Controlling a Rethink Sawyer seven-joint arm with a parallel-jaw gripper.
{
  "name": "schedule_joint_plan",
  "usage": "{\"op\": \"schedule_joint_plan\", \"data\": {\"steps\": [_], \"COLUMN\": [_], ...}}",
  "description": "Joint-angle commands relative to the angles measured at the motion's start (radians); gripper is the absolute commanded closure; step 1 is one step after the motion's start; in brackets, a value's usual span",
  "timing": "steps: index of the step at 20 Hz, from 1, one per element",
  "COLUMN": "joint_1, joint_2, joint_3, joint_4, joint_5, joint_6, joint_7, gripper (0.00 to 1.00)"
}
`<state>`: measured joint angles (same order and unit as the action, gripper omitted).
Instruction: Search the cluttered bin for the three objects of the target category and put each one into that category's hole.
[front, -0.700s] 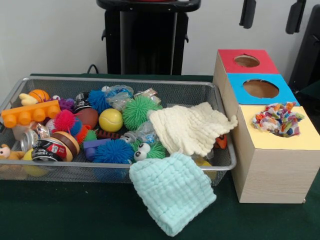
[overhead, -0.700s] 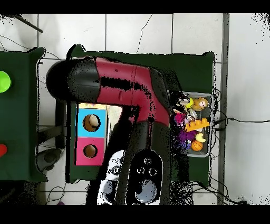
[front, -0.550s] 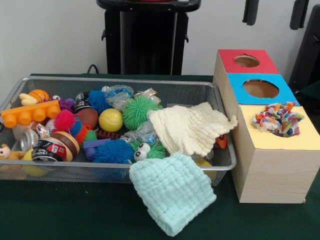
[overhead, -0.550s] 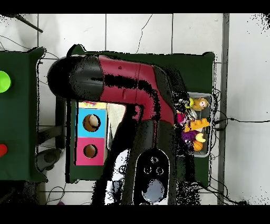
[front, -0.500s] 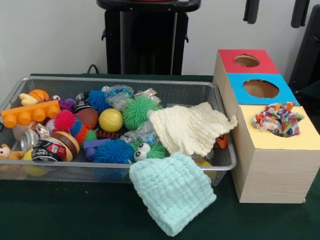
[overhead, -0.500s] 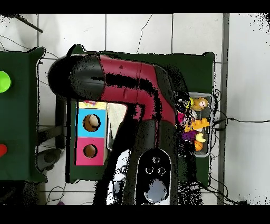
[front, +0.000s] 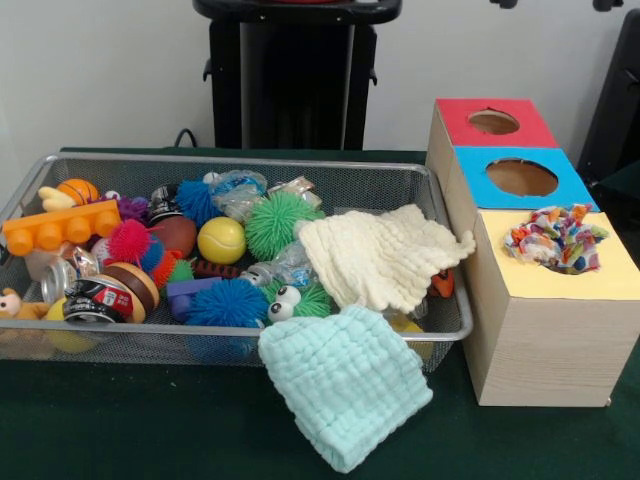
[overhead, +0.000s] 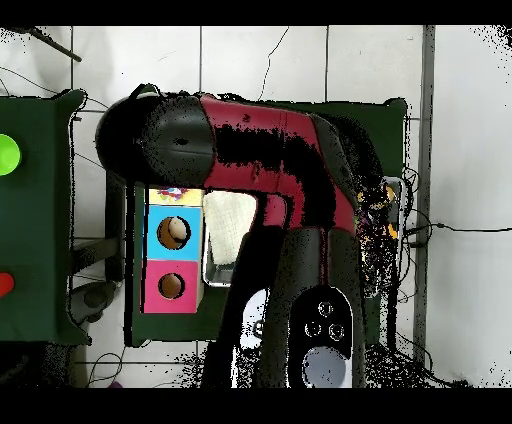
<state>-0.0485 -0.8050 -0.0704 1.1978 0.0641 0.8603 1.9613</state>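
At the left of the green bench (front: 120, 430), the wire bin (front: 230, 340) holds an orange toy brick (front: 60, 228), a dented can (front: 98, 298) whose red and black label cannot be read, spiky balls, a yellow ball (front: 221, 240) and a cream cloth (front: 382, 255). A mint cloth (front: 345, 382) hangs over the near rim onto the bench. At the right, the wooden box (front: 535, 350) has red, blue and yellow tops; a patterned cloth (front: 557, 238) sits stuffed in the yellow hole. Only the claw's tips (front: 552, 3) show at the top edge, far right; whether it is released or clenched cannot be told. From overhead, the red arm (overhead: 270, 170) bends across the bin.
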Motion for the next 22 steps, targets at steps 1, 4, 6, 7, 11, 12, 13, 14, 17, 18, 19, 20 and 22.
{"op": "schedule_joint_plan", "data": {"steps": [1, 4, 6, 7, 11, 12, 13, 14, 17, 18, 19, 20, 22], "joint_1": [-0.029, -0.033, -0.029, -0.027, -0.022, -0.022, -0.021, -0.021, -0.018, -0.018, -0.019, -0.019, -0.018], "joint_2": [0.017, 0.021, 0.020, 0.019, 0.019, 0.020, 0.021, 0.023, 0.027, 0.027, 0.028, 0.031, 0.036], "joint_3": [0.138, 0.149, 0.154, 0.158, 0.173, 0.178, 0.181, 0.184, 0.189, 0.192, 0.196, 0.200, 0.206], "joint_4": [0.090, 0.120, 0.140, 0.153, 0.201, 0.209, 0.215, 0.220, 0.232, 0.237, 0.243, 0.245, 0.250], "joint_5": [-0.075, -0.092, -0.112, -0.121, -0.142, -0.147, -0.151, -0.157, -0.171, -0.177, -0.180, -0.186, -0.198], "joint_6": [0.072, 0.030, 0.001, -0.019, -0.107, -0.126, -0.136, -0.147, -0.173, -0.184, -0.198, -0.203, -0.217], "joint_7": [-0.236, -0.226, -0.220, -0.216, -0.161, -0.150, -0.139, -0.129, -0.107, -0.104, -0.099, -0.099, -0.094], "gripper": [0.00, 0.00, 0.00, 0.00, 0.00, 0.00, 0.00, 0.00, 0.00, 0.00, 0.00, 0.00, 0.00]}}
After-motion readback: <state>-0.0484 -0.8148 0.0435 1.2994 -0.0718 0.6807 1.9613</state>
